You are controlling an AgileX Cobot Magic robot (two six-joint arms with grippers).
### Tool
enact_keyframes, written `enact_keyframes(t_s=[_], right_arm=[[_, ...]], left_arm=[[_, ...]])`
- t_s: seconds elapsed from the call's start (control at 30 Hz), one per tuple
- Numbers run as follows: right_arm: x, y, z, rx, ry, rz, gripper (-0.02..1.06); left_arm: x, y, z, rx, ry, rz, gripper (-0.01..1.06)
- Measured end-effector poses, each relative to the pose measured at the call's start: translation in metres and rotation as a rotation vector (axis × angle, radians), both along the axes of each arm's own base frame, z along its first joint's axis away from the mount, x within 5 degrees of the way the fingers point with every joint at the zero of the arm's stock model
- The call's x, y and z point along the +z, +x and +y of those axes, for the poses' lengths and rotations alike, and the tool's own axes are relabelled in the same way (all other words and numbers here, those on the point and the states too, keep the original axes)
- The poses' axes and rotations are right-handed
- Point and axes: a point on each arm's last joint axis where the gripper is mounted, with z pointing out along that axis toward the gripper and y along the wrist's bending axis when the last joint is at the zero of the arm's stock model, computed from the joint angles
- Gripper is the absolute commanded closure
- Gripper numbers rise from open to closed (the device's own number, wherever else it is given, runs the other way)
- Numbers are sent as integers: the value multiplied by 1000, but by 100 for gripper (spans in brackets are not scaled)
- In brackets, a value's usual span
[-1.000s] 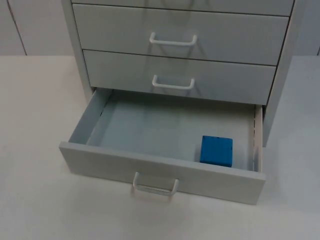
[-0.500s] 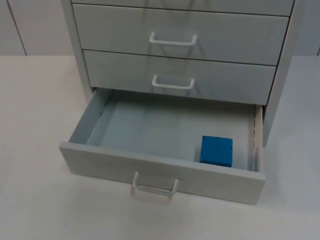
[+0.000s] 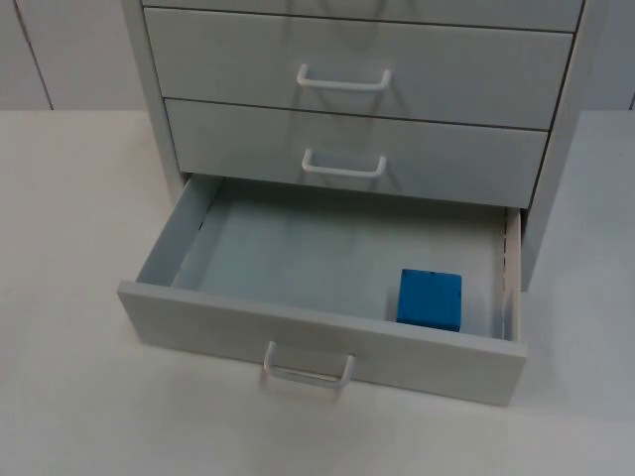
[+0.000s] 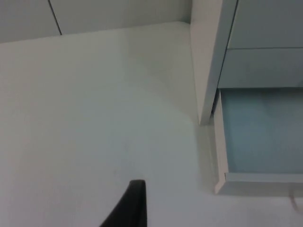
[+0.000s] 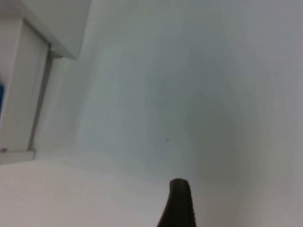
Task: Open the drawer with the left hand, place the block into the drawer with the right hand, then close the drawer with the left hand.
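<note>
The grey cabinet's bottom drawer (image 3: 198,322) stands pulled out, its white handle (image 3: 308,369) facing the table's front. A blue block (image 3: 430,298) lies flat inside, in the drawer's front right corner, touching nothing but the floor of the drawer. My left gripper (image 4: 135,205) hangs over bare table to the left of the cabinet, apart from the drawer's side wall (image 4: 220,142). My right gripper (image 5: 179,203) hangs over bare table to the right of the drawer (image 5: 19,94), well away from the block.
Two shut drawers (image 3: 248,59) with white handles (image 3: 343,79) sit above the open one. White table top (image 3: 69,248) spreads on both sides of the cabinet and in front of the drawer. A grey partition wall (image 4: 118,14) closes the back.
</note>
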Motion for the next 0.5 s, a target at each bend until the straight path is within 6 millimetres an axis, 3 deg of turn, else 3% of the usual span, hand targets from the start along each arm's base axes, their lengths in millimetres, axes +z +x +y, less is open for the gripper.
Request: enact_keyframes(t_s=[0.13, 0.2, 0.23, 0.3, 0.37, 0.4, 0.43, 0.5], right_arm=[[0, 0, 6, 8, -10, -6, 42], [0, 1, 5, -5, -18, -7, 42], [0, 1, 4, -17, -23, -7, 42], [0, 1, 3, -31, -21, -7, 42], [0, 1, 3, -32, -21, -9, 42], [1, 1, 3, -31, -22, -14, 42], [1, 1, 3, -33, -22, -16, 42], [1, 2, 3, -34, -21, -20, 42]], left_arm=[[-1, 1, 0, 0, 7, 11, 2], [-2, 2, 0, 1, 12, 19, 16], [-4, 4, 0, 1, 21, 40, 16], [-10, 9, -1, 2, 34, 90, 44], [-12, 11, -1, 2, 41, 110, 92], [-15, 14, -2, -4, 50, 132, 92], [-18, 17, -3, -17, 63, 153, 105], [-24, 23, -7, -63, 74, 191, 105]])
